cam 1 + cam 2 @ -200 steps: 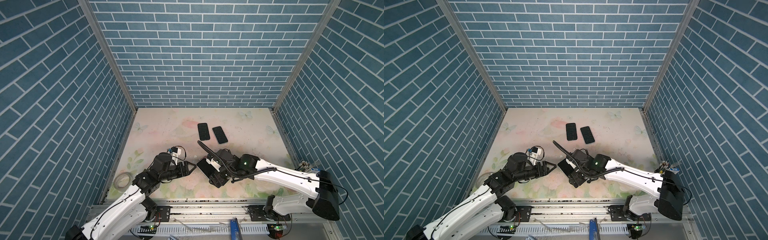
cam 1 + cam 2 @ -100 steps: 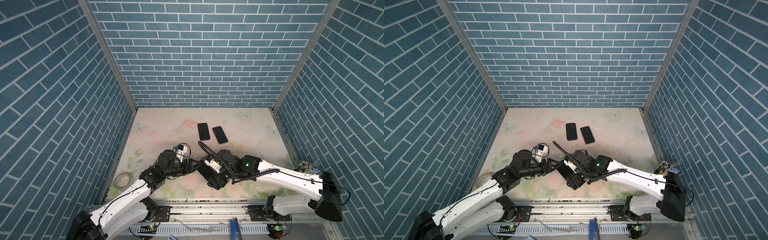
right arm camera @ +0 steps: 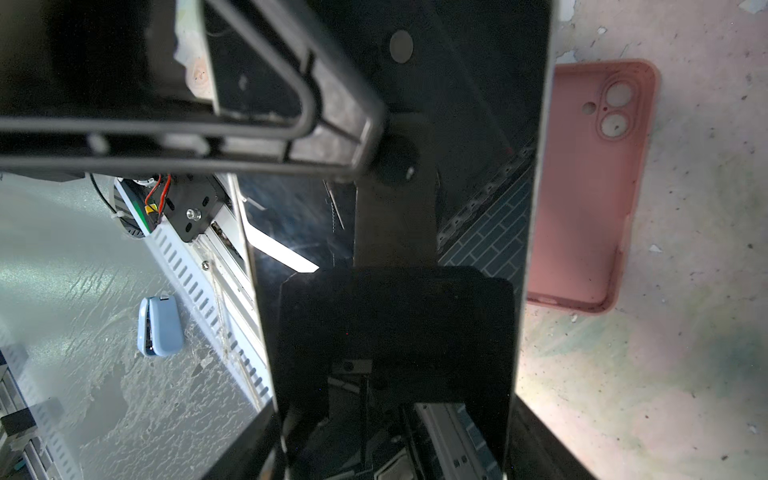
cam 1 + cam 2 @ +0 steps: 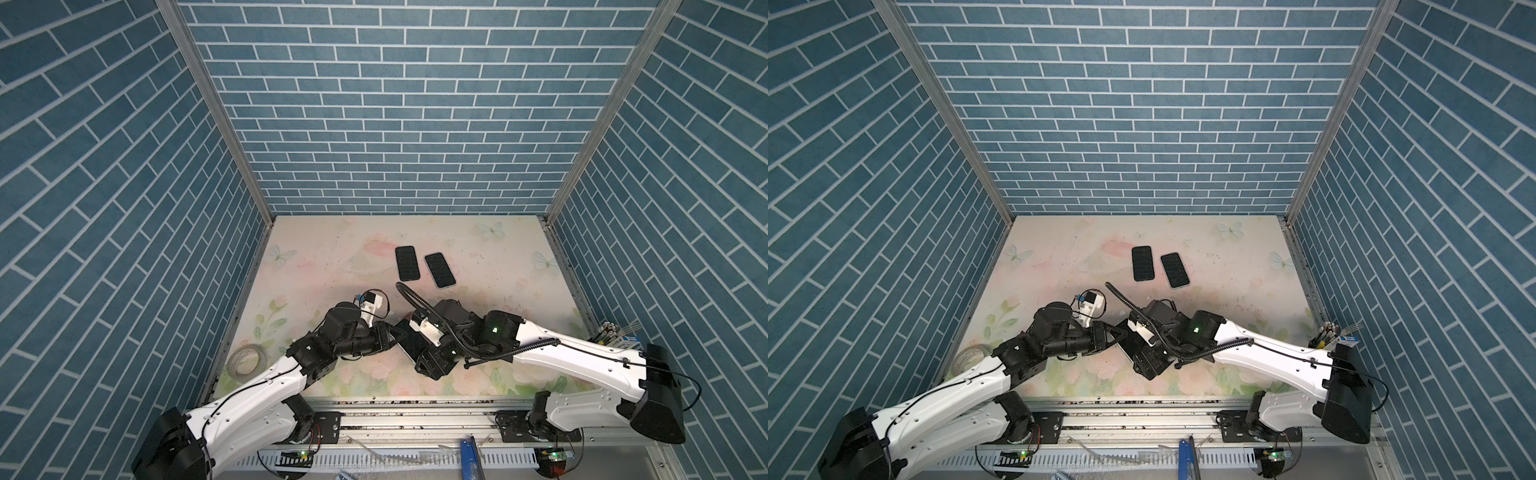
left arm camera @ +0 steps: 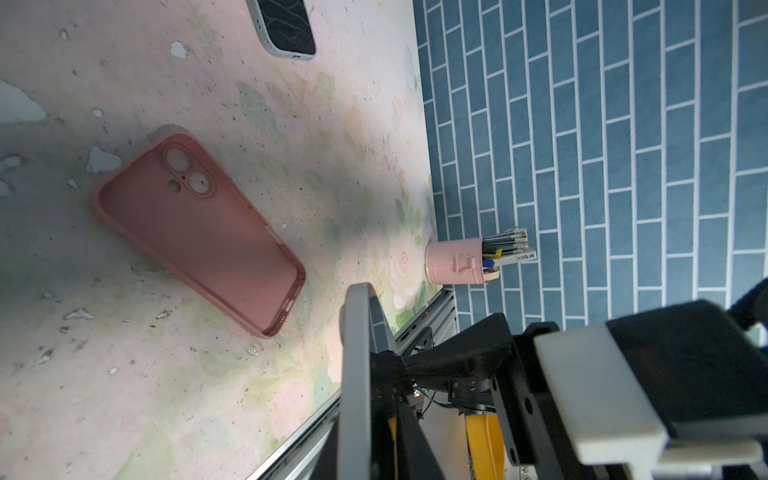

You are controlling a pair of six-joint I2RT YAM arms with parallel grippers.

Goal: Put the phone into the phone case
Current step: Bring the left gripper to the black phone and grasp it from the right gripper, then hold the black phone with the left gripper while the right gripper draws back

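A dark phone (image 4: 410,341) (image 4: 1130,340) hangs tilted above the near middle of the table in both top views. My right gripper (image 4: 422,351) is shut on it across its width; in the right wrist view the screen (image 3: 395,232) fills the space between the fingers (image 3: 540,440). My left gripper (image 4: 394,332) is shut on the phone's left end, with one finger (image 3: 324,124) lying over the screen. The left wrist view shows the phone edge-on (image 5: 355,374). The pink phone case (image 5: 199,232) (image 3: 582,187) lies open side up on the table beside the phone; both top views hide it.
Two more dark phones (image 4: 406,262) (image 4: 440,270) lie flat at mid-table behind the arms. A tape roll (image 4: 245,359) sits by the left wall. A pink cup of pens (image 5: 455,262) (image 4: 619,334) stands at the near right corner.
My left arm reached right to the phone and its jaws closed on the phone's end. The right gripper kept holding the phone in nearly the same place.
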